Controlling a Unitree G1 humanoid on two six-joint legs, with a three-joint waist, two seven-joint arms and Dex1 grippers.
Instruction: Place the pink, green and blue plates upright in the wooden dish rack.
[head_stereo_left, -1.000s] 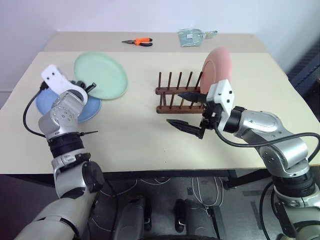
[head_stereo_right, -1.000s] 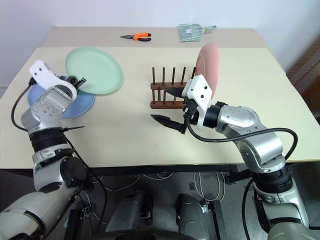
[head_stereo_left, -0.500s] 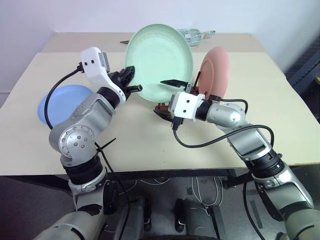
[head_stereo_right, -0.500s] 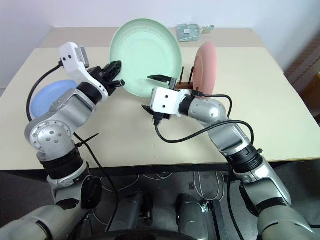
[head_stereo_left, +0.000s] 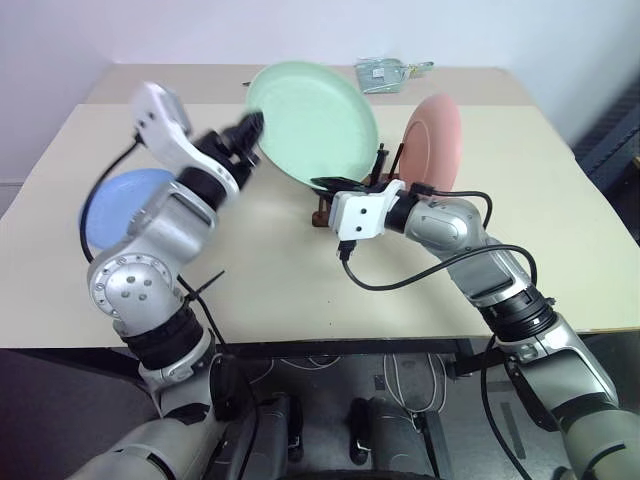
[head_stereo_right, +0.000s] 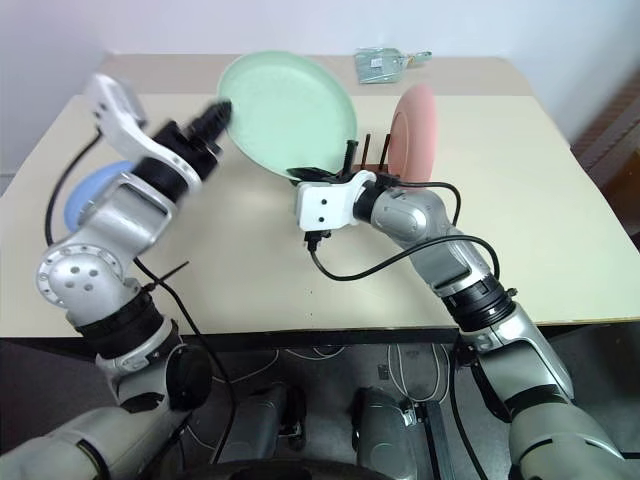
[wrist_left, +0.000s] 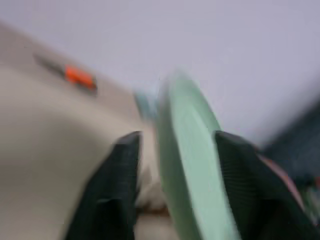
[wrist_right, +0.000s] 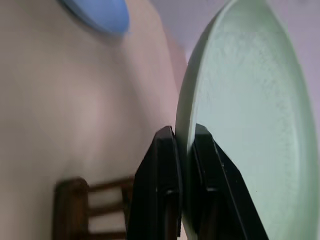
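While the green plate hangs between my two arms above the table, this is my tally.

Green plate (head_stereo_left: 312, 122): tilted up on edge in the air, over the near end of the rack; its lower rim is pinched by my right claw, its far rim sits between the fingers of my left.

Right gripper (wrist_right: 181, 150): closed tight on the plate's lower rim, one finger on each face, as the right wrist view shows plainly.

Left gripper (wrist_left: 175, 165): fingers spread, one on each side of the plate's rim with a gap on both faces; I judge it has let go, so I count it as open.

Wooden dish rack (head_stereo_left: 352, 205): on the table just below the green plate, largely hidden behind my right wrist; a few pegs show.

Pink plate (head_stereo_left: 434, 140): already upright at the right end of the rack.

Blue plate (head_stereo_left: 122, 205): lying flat on the table at my left, well apart from the rack, not yet handled.

Table (head_stereo_left: 560, 220): bare around the rack; orange-handled pliers (head_stereo_right: 262, 56) and a small packet (head_stereo_left: 385, 72) lie at the far edge, out of the way.

Step in hand: passing the green plate to my right arm, then slotting it.

How to do it well: draw the left fingers straight off the rim without brushing it; keep the plate near vertical; lower its edge between two free pegs beside the pink plate, not touching it; release only once it rests on the rails.
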